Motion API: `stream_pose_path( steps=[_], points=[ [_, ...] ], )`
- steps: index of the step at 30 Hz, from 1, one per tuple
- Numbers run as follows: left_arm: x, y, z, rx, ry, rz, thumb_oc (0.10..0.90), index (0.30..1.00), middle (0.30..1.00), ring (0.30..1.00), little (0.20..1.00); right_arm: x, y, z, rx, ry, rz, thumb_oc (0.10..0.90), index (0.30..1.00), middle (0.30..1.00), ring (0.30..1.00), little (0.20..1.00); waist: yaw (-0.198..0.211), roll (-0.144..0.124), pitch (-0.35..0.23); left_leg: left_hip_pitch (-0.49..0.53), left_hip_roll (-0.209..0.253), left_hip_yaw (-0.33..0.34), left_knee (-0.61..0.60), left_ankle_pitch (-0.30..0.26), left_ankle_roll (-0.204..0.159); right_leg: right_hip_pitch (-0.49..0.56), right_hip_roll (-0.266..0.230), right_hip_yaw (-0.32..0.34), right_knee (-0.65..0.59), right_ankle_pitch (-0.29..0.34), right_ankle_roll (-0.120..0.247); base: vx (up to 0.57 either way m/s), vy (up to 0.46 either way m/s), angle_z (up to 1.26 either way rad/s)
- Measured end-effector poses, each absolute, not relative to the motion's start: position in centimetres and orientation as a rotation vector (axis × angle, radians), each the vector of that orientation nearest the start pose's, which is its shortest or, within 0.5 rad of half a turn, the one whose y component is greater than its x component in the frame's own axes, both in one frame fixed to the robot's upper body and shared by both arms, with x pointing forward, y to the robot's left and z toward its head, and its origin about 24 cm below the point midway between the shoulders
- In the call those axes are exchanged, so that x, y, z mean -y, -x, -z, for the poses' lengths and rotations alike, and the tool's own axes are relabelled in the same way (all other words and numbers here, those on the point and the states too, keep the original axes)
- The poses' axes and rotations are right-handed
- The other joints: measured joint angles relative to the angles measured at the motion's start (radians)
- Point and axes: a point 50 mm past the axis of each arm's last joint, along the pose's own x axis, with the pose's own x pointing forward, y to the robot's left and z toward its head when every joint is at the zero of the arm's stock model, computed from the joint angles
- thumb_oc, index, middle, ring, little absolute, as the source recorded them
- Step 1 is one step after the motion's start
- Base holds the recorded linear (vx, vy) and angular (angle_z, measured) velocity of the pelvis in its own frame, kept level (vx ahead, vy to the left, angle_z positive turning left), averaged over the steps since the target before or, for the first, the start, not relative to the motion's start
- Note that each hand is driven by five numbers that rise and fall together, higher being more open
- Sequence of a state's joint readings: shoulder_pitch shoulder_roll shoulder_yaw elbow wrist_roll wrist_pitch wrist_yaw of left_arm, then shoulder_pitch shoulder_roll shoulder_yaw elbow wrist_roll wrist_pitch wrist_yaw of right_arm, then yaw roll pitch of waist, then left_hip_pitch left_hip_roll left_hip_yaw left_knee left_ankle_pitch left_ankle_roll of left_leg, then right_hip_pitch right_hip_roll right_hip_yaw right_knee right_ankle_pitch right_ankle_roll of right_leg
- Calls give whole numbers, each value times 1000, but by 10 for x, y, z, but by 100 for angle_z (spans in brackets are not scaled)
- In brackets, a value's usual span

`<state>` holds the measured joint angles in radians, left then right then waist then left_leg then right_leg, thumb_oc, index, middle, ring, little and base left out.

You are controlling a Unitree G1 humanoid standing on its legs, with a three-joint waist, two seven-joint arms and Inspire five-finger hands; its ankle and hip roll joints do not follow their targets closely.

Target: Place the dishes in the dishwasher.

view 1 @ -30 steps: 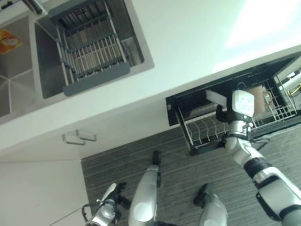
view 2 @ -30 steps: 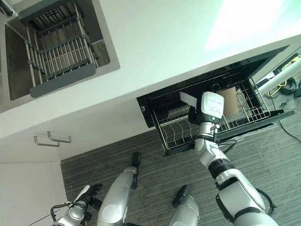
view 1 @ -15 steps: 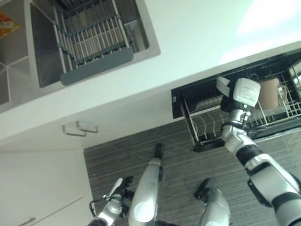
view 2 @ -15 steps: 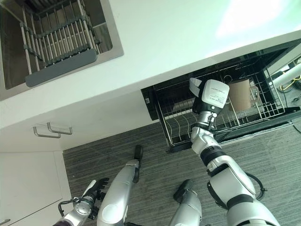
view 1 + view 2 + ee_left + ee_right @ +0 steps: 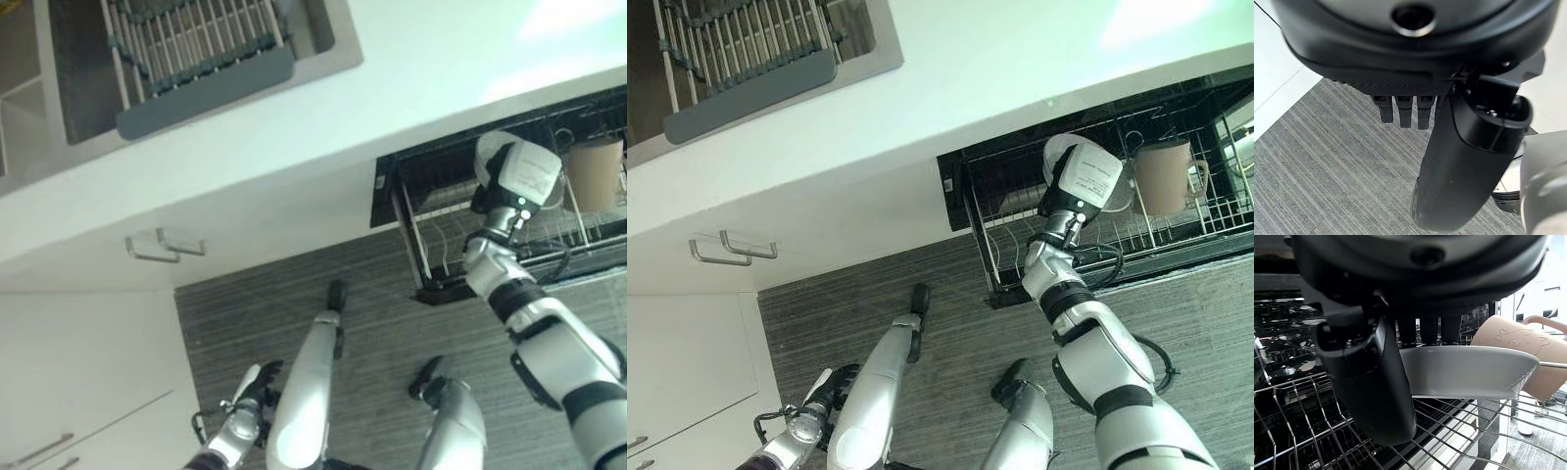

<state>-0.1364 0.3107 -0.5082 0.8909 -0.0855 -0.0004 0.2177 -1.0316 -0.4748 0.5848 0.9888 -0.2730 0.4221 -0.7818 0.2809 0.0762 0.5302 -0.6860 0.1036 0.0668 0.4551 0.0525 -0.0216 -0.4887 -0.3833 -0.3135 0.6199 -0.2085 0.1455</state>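
While over wire rack [image 5: 1298, 431], right robot hand [image 5: 1371, 377] pinches white dish [image 5: 1469, 372].

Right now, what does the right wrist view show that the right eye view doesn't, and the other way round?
The right wrist view alone shows the right robot hand from close up, thumb and fingers pinching a white dish. The right eye view alone shows the white countertop, the sink's drying rack, the cabinet handles and the left robot hand hanging low over the floor. Both share the dishwasher rack and the beige mug in it.
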Motion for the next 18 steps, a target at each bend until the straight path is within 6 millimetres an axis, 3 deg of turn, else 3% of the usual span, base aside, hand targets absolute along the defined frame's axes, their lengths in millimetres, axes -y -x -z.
stream_pose_path(
  steps=[5,6,7,8,11,13,18],
  points=[
    [-197,-199,111,-745,-535,70,800,900,900,900,900,221,-398,-180,98,1249,790,400,300,300,300,300,0,0,0,-57,-1,-8,50,-18,10,-42,-5,7,21,-1,0,-1,12,0],
    [-199,-199,111,-746,-540,68,800,900,900,900,900,220,-399,-183,103,1247,793,425,338,338,338,338,0,0,0,-64,-1,-10,52,-18,10,-49,-5,7,23,-1,0,0,0,0],
    [-200,-198,111,-747,-542,65,800,900,900,900,900,220,-399,-184,108,1246,796,574,561,561,561,561,0,0,0,-72,-2,-11,57,-18,10,-57,-5,9,27,-1,0,0,0,0],
    [-201,-198,111,-750,-543,61,800,900,900,900,900,219,-400,-187,115,1243,800,800,900,900,900,900,-1,0,0,-83,-1,-14,67,-22,10,-67,-5,12,35,-1,0,1,4,-5],
    [-201,-197,111,-748,-540,62,800,900,900,900,900,219,-401,-192,76,1199,801,800,900,900,900,900,3,0,0,-111,-2,-16,79,-22,10,-103,-5,25,54,-3,3,8,-17,-4],
    [-200,-198,110,-755,-521,53,800,900,900,900,900,218,-404,-179,-53,1086,686,800,900,900,900,900,4,1,0,-118,-1,-18,83,-22,9,-113,-5,29,67,-7,1,6,-18,-1],
    [-205,-194,110,-761,-478,15,800,900,900,900,900,214,-407,-179,-61,1032,602,800,900,900,900,900,3,1,-3,-113,1,-24,94,-26,4,-112,-6,30,80,-15,-2,2,-29,-2]
  ],
)
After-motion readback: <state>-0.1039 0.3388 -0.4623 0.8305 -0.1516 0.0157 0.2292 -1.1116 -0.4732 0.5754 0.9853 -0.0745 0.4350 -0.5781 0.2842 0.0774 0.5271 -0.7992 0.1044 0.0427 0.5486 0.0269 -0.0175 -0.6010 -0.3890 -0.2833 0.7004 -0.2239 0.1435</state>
